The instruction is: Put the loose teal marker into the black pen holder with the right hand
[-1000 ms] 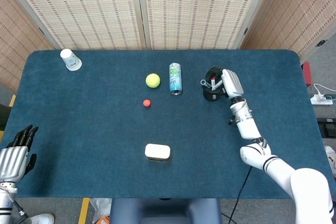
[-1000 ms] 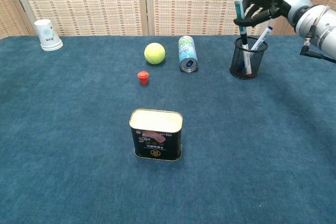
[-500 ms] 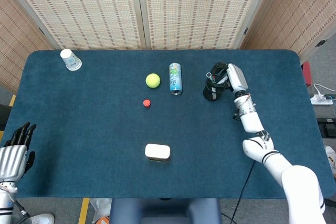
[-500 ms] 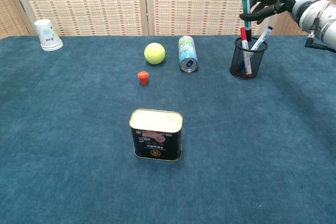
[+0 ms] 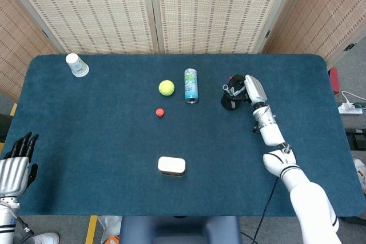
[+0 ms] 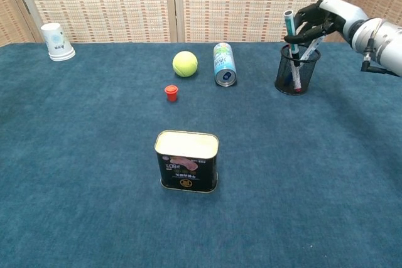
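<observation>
Best to keep the teal marker [image 6: 289, 29] upright and ease it straight down until its tip reaches the bottom of the black pen holder [image 6: 296, 69], only then loosening the right robot hand [image 6: 318, 18], whose fingers pinch the marker's upper part, with its lower end already inside the holder's rim among the other pens. From the chest view, plain sight of that pinch and the marker's near-vertical stance at the far right of the worktop [image 6: 94, 167]; from the head view, only the right robot hand [image 5: 250, 88] crowding over the holder [image 5: 230, 101], yet also the left robot hand [image 5: 17, 163] idle and spread over the near left corner, absent from the chest view.
</observation>
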`<state>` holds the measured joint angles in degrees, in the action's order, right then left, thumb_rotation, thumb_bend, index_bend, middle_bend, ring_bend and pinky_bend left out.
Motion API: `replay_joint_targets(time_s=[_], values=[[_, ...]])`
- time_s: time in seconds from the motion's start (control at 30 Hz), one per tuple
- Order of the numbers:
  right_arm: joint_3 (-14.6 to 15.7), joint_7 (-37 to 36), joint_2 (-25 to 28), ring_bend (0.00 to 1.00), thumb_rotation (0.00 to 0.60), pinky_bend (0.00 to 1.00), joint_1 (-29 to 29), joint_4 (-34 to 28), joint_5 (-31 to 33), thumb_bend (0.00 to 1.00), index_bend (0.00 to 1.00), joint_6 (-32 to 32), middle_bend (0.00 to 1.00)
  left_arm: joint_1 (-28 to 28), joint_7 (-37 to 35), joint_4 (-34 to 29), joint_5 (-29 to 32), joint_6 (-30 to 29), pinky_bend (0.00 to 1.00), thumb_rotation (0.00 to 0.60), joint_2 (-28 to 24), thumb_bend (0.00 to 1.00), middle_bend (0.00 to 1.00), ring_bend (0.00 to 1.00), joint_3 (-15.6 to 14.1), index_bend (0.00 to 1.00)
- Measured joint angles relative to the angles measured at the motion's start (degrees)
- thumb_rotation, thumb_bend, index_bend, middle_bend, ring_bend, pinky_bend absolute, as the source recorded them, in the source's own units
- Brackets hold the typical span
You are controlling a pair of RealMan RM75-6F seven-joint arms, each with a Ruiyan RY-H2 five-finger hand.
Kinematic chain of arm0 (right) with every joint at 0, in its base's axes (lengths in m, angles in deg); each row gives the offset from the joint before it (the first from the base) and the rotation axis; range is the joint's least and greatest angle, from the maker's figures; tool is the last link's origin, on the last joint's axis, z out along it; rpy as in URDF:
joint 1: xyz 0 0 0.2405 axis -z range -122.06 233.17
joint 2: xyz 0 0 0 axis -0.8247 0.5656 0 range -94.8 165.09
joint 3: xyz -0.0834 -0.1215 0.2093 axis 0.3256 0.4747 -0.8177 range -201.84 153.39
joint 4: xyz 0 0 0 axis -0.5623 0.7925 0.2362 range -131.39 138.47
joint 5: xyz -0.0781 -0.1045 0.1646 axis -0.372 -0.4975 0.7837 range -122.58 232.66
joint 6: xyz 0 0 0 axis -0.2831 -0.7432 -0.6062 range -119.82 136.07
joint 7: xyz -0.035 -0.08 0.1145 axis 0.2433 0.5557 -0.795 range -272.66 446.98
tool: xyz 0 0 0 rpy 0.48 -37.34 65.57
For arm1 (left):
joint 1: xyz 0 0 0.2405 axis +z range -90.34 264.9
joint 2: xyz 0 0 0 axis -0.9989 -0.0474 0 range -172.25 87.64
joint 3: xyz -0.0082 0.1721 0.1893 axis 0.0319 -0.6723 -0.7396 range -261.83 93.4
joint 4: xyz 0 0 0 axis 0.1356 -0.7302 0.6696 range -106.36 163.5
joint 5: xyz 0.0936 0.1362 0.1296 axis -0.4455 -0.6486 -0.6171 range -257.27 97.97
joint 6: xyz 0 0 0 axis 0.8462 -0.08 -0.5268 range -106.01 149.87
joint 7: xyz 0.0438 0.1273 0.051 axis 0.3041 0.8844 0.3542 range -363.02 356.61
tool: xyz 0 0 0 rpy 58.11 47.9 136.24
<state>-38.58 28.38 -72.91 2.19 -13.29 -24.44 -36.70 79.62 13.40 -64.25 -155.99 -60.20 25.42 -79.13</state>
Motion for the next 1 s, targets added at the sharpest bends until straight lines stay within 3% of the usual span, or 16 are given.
replay_joint_targets(time_s=[0.07, 0.13, 0.2, 0.3, 0.5, 0.77, 0.9, 1.0], values=[[0.5, 0.79, -0.47, 0.39, 0.6, 0.47, 0.26, 0.86, -0.3, 0.2, 0.62, -0.48, 0.45, 0.0, -0.04, 0.01, -0.02, -0.02, 0.35, 0.6, -0.01, 0.45, 0.0, 0.07, 0.01, 0.04], [0.87, 1.18, -0.76, 0.3, 0.6, 0.39, 0.49, 1.22, -0.54, 0.2, 0.52, -0.84, 0.41, 0.0, -0.09, 0.03, -0.05, -0.04, 0.35, 0.6, -0.02, 0.45, 0.0, 0.07, 0.0, 0.04], [1.41, 1.53, -0.82, 0.14, 0.6, 0.22, 0.78, 1.42, -0.92, 0.19, 0.36, -1.05, 0.3, 0.01, -0.19, 0.06, -0.09, -0.07, 0.35, 0.6, -0.04, 0.45, 0.0, 0.07, 0.0, 0.05], [2.48, 3.36, -1.0, 0.02, 0.6, 0.11, 1.48, 2.01, -1.71, 0.16, 0.28, -2.13, 0.21, 0.0, -0.18, 0.12, -0.35, -0.14, 0.35, 0.6, -0.01, 0.45, 0.0, 0.07, -0.09, 0.05], [3.09, 10.0, -1.21, 0.0, 0.6, 0.04, 3.49, 2.01, -2.14, 0.14, 0.22, -8.91, 0.15, 0.1, -0.43, 0.11, -1.1, -0.39, 0.35, 0.6, -0.07, 0.45, 0.0, 0.07, -0.44, 0.05], [5.56, 16.1, 2.27, 0.0, 0.6, 0.02, 8.34, -4.92, -4.43, 0.13, 0.23, -19.48, 0.14, 0.16, -1.05, -0.18, -3.1, -0.45, 0.35, 0.6, -0.47, 0.45, 0.0, 0.07, -1.39, 0.05], [6.97, 27.2, 5.21, 0.0, 0.6, 0.0, 12.55, -11.35, -5.14, 0.13, 0.21, -23.99, 0.14, 0.31, -1.45, -0.36, -4.78, -0.67, 0.35, 0.6, -0.89, 0.45, 0.0, 0.07, -2.23, 0.05], [7.85, 39.98, 8.09, 0.0, 0.6, 0.0, 16.51, -18.61, -4.98, 0.13, 0.18, -27.75, 0.14, 0.48, -1.94, -0.6, -6.13, -1.0, 0.36, 0.6, -1.21, 0.45, 0.0, 0.07, -2.82, 0.05]])
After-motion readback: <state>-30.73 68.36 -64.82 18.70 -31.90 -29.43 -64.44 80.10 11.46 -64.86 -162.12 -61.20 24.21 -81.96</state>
